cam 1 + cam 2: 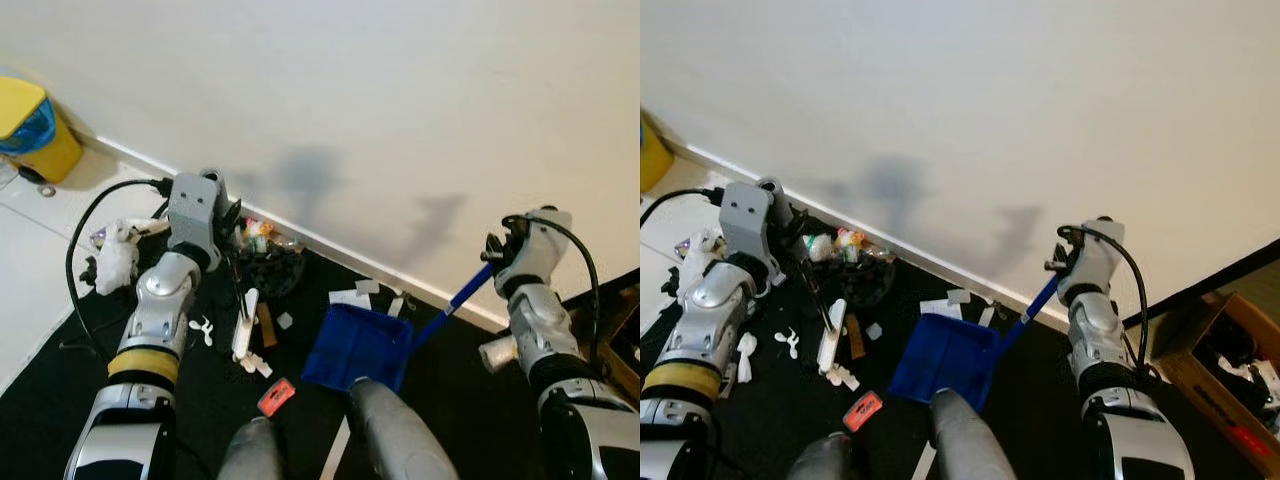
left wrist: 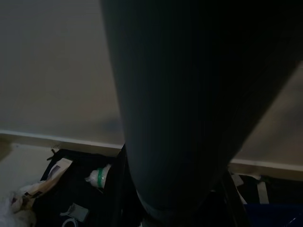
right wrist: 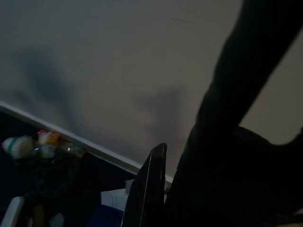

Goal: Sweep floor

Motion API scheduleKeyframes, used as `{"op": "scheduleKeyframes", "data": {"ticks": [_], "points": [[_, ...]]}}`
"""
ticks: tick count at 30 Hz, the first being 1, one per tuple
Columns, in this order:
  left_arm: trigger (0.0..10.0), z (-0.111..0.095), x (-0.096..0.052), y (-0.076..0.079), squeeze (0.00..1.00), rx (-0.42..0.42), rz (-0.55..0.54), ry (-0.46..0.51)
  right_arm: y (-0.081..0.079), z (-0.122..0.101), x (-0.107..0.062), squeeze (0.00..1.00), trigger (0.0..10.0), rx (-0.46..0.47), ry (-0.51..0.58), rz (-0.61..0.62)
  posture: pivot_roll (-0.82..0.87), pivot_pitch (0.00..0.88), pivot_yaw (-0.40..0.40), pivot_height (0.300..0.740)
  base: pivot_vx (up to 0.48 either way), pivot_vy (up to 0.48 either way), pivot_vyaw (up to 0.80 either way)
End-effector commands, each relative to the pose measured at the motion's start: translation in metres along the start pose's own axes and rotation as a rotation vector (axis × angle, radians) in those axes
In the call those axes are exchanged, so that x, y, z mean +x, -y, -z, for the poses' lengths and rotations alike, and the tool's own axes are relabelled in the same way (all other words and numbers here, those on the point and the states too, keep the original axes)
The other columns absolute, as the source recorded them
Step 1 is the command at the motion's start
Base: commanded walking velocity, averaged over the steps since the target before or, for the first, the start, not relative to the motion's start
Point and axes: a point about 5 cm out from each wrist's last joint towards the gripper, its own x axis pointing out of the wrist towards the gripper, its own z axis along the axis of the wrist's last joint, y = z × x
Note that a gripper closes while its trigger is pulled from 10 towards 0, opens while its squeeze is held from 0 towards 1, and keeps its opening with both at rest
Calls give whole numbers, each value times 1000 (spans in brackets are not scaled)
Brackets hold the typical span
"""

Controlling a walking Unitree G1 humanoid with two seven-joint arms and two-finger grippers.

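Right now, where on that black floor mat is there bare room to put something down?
Bare mat lies between the blue plastic dustpan and the right arm, and left of the red flat card. It is crowded by the white baseboard, where wrappers and white scraps are heaped.

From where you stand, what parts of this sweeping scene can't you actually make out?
- Left gripper: its fingers merge with the dark brush and floor in the eye views; the left wrist view is blocked by something dark.
- Right gripper: its grip on the blue dustpan handle is hidden by the wrist.
- Yellow bin: cut off by the left edge.
- Litter pile: pieces too small to identify.
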Motion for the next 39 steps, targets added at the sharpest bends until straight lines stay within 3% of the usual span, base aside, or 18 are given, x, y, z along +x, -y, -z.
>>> {"op": "scheduleKeyframes", "data": {"ticks": [1,19,23,24,34,39], "points": [[10000,-1,0,0,0,5,-4,0,-1,19,-6,0,10000,37,-100,-21,39,117,-58,740,0,-480,0],[10000,2,-4,-3,0,-1,-30,-1,-12,19,-5,0,10000,10,-118,-120,36,130,-71,740,0,-72,0],[10000,6,-8,-7,0,84,-27,-18,-18,18,-6,0,10000,-87,-97,-175,38,135,-76,740,0,0,0],[10000,1,-10,-13,0,153,-34,-2,-22,13,-6,0,10000,-143,-44,-191,40,153,-79,740,0,0,0],[10000,-16,-6,-31,0,237,-86,43,-36,0,1,0,10000,-121,40,-190,42,214,-80,740,0,0,0],[10000,-31,-4,-48,0,261,-160,92,-47,-15,8,0,10000,-130,103,-188,50,280,-89,740,0,0,0]]}}
